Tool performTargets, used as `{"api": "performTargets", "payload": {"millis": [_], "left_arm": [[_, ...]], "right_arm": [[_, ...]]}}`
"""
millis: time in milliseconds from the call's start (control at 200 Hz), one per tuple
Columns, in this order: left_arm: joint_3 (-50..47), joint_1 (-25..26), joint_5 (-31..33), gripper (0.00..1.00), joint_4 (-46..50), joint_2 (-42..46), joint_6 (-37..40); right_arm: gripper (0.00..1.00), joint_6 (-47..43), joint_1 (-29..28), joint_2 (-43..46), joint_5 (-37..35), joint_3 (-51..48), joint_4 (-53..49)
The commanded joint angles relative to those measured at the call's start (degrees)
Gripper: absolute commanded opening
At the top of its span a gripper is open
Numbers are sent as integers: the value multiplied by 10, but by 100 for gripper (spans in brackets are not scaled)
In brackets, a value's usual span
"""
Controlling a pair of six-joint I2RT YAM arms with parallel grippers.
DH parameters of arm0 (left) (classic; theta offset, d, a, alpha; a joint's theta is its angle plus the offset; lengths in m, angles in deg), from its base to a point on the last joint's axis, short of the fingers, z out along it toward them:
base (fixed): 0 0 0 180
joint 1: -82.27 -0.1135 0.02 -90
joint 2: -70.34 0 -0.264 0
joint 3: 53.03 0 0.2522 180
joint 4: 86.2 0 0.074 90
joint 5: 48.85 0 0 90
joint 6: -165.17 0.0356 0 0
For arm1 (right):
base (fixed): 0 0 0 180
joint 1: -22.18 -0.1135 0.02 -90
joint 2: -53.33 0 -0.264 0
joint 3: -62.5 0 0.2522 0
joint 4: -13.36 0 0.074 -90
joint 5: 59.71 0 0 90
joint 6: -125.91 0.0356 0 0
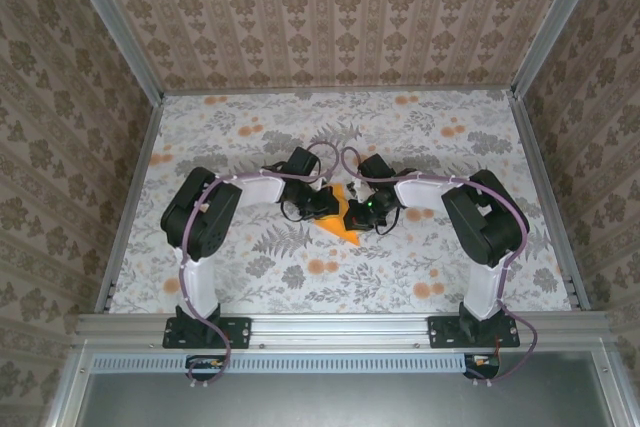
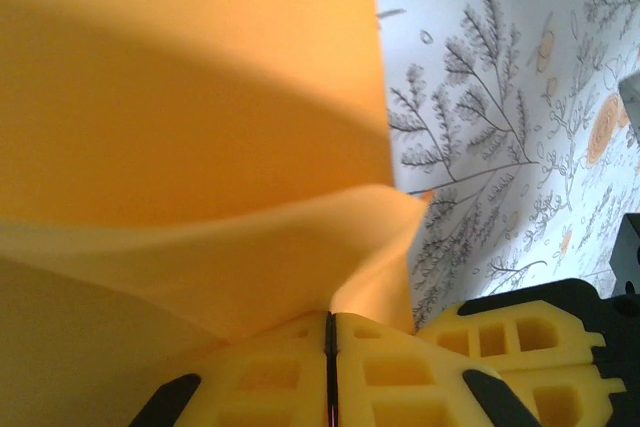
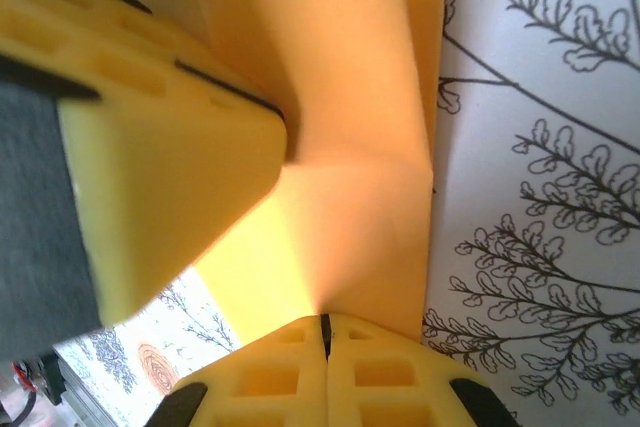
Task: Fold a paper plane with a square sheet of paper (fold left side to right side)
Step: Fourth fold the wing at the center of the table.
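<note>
The square sheet of paper (image 1: 346, 231) is plain orange, folded into layers, and lies under both grippers at the table's middle. In the left wrist view the paper (image 2: 200, 97) spreads wide and curls down into my left gripper (image 2: 330, 319), whose yellow jaws are shut on its edge. My right gripper (image 3: 322, 322) is shut on another edge of the paper (image 3: 350, 147), just right of the left one. The left gripper's yellow fingers (image 3: 170, 137) pinch the paper close by, at the upper left of the right wrist view. From above, the left gripper (image 1: 332, 209) and right gripper (image 1: 360, 215) almost touch.
The table (image 1: 300, 127) wears a grey leaf-and-flower cloth with small orange blotches. Patterned walls with metal rails close it in on three sides. Both arms bend inward from their bases at the near edge. A yellow finger of the right gripper (image 2: 520, 342) sits beside the left jaws.
</note>
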Motion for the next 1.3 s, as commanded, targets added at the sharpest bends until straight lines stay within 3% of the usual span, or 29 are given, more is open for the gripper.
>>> {"api": "performTargets", "payload": {"millis": [0,770,1295], "left_arm": [[-4,-20,29,9,3,-18,10],[83,-92,66,12,49,-77,85],[146,-175,61,14,72,-95,116]], "right_arm": [[0,-13,1,-34,-70,-13,-75],[0,-23,-2,-30,-75,-16,-90],[0,-21,-5,-29,-73,-11,-92]]}}
